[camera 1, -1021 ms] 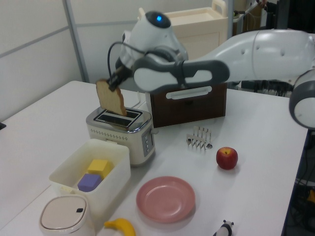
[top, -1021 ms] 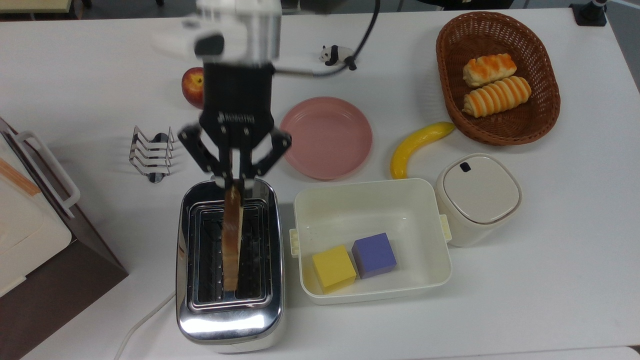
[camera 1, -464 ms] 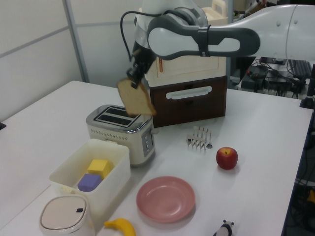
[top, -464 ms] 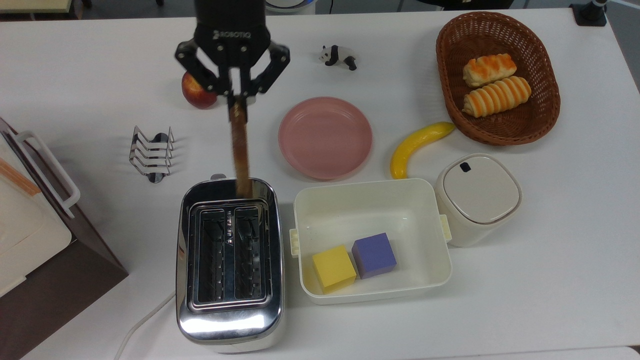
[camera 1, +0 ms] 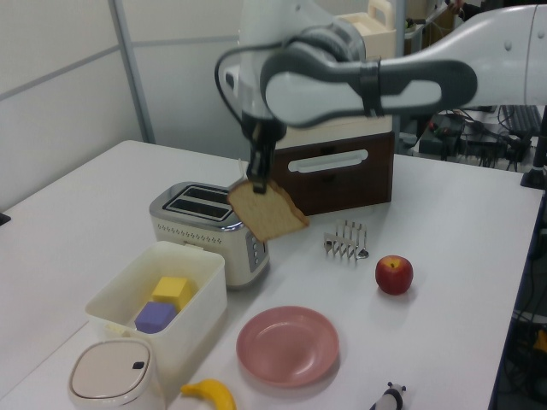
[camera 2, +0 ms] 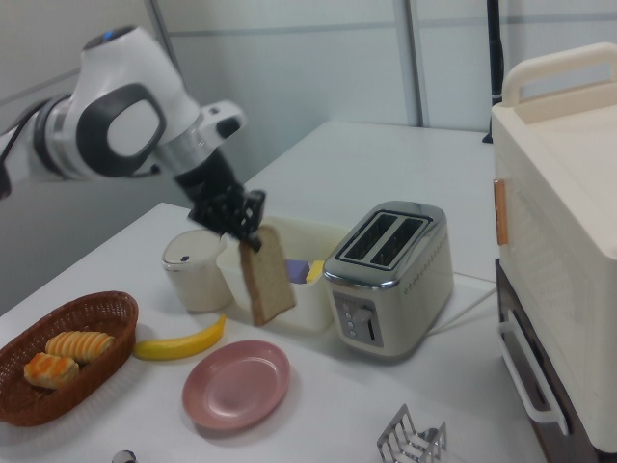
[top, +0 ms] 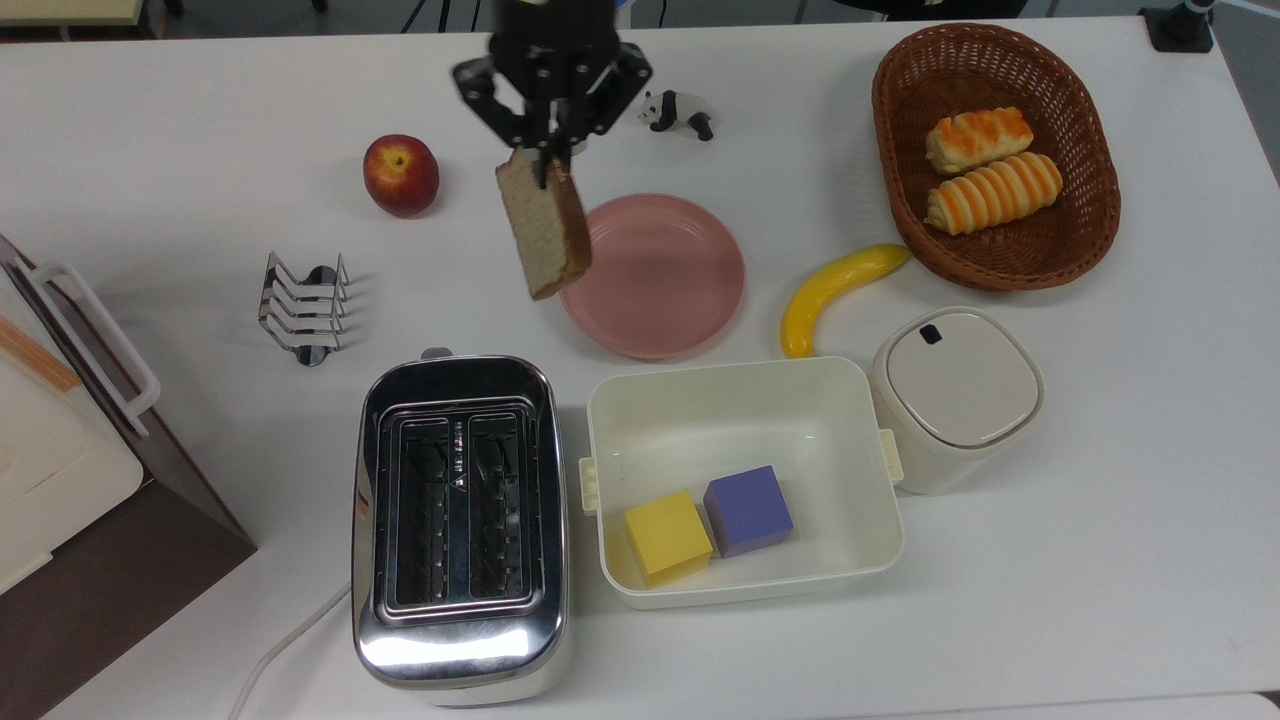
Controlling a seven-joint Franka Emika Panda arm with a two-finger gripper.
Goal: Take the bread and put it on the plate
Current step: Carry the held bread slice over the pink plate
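White table [top: 200,120]: toaster [top: 458,520], tub [top: 745,480] flank plate [top: 655,275].

no readable text, labels, brands or numbers on anything in view

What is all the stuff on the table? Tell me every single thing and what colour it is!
bread: 1, brown, in the air, held over the plate's edge
plate: 1, pink, middle of table
toaster: 1, silver, slots empty
toast rack: 1, silver, beside the toaster
apple: 1, red
panda toy: 1, black and white
banana: 1, yellow
basket: 1, brown, holds the rolls
rolls: 2, orange-striped
tub: 1, white, holds the blocks
blocks: 2, one yellow, one purple
lidded jar: 1, cream
cabinet: 1, cream and brown
gripper: 1, black, shut on the bread
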